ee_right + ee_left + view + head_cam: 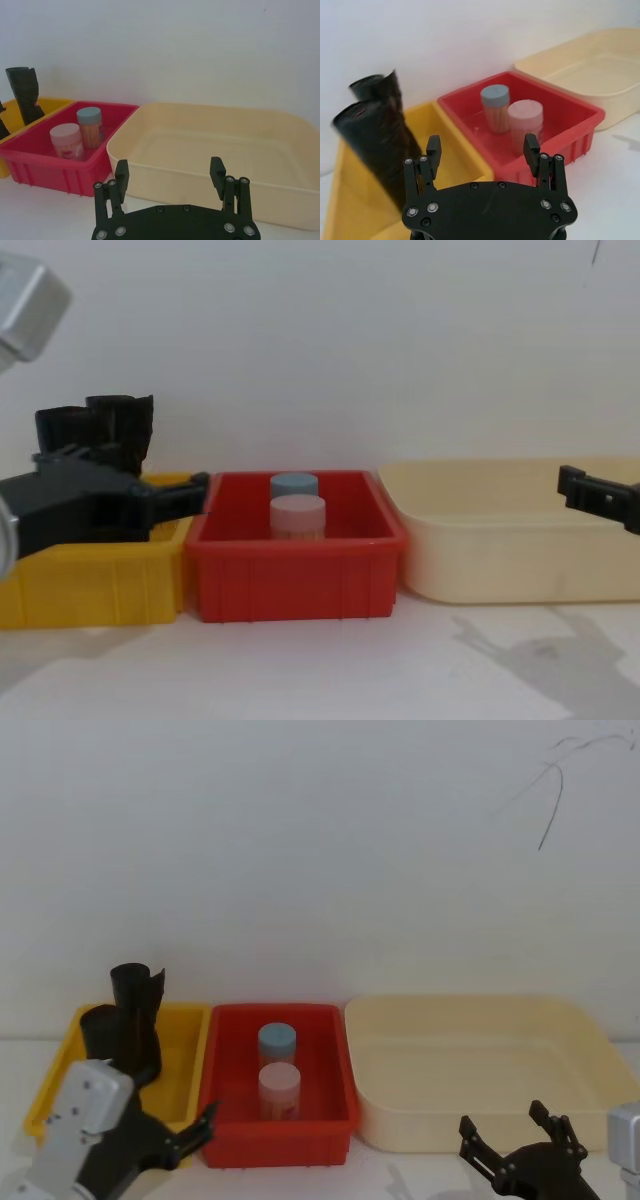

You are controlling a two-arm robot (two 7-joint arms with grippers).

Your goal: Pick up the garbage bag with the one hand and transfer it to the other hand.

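Note:
Two black rolls stand upright in the yellow bin (50, 1090) at the left. The garbage bag (100, 1030) (377, 142) is the nearer, blocky roll. Just behind it stands the roll with the flared, ragged top (138, 992) (382, 90). My left gripper (190, 1135) (482, 145) hangs open and empty before the yellow bin's front right corner, short of the bag. In the chest view the left gripper (175, 495) reaches in from the left. At the bottom right, in front of the cream tub, my right gripper (515, 1135) (169, 167) is open with nothing in it.
A red bin (280, 1140) in the middle holds a blue-lidded jar (277, 1042) and a pink-lidded jar (279, 1085). A wide cream tub (480, 1120) stands to the right. A white wall rises close behind all three containers.

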